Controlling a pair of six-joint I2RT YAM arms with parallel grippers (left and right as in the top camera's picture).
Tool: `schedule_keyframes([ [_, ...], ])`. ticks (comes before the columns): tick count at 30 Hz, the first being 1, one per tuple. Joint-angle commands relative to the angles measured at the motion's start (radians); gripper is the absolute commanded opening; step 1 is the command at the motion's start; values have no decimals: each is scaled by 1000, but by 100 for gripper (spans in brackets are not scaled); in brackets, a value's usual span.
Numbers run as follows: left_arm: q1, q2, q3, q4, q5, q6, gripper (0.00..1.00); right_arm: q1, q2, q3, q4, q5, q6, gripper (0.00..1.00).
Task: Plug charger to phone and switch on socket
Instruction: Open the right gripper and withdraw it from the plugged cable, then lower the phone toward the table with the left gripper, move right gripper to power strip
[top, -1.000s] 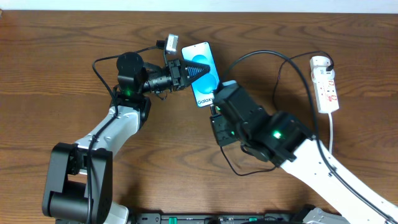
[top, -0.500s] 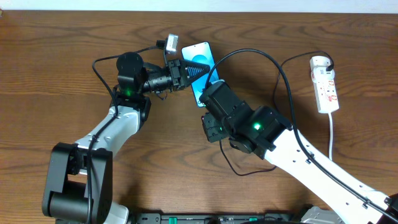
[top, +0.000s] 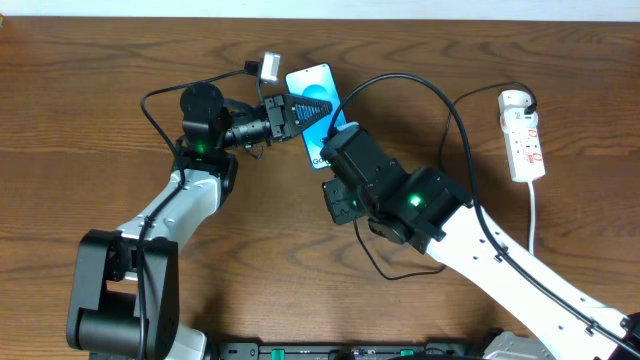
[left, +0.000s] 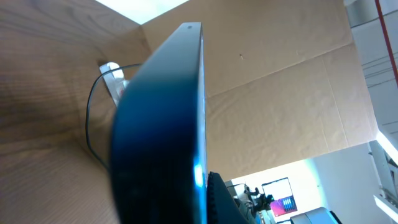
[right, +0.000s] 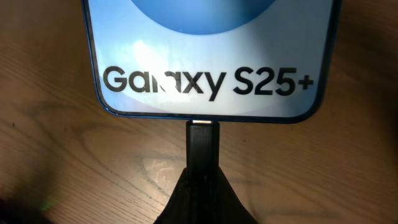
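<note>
The phone (top: 305, 78), with its bright blue screen, is held well above the table at the upper middle by my left gripper (top: 318, 108), which is shut on its sides. In the left wrist view its dark edge (left: 161, 124) fills the middle of the frame. My right gripper (top: 335, 150) is shut on the charger's black connector (right: 203, 143). The connector tip meets the middle of the bottom edge of the phone (right: 211, 56). The thin black cable (top: 400, 78) arcs right to the white plug head (top: 514, 100) in the socket (top: 527, 140).
The socket lies at the table's far right with a white lead (top: 533, 215) running toward the front. Thick black robot cables (top: 375, 265) loop near the left arm (top: 160, 100) and over the right arm. Bare wood lies left and front.
My right gripper has moved up and left with the connector to the phone's bottom edge. My left gripper has shifted the phone slightly left and up.
</note>
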Motion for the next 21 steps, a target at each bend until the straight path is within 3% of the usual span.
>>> schedule_keyframes([
  [1,-45,-10,5,2,164,75,7,-21,-3,74,76,64,-34,1],
  [4,-63,-10,5,2,151,74,7,-21,-18,77,109,49,-34,2],
  [11,-58,-10,5,-30,46,74,7,-21,-99,81,-19,55,-80,31],
  [16,-58,-10,5,-29,-26,104,7,-23,-247,81,-147,136,-95,58],
  [21,-58,-10,5,-29,-40,103,7,-23,-368,81,-195,217,-95,70],
])
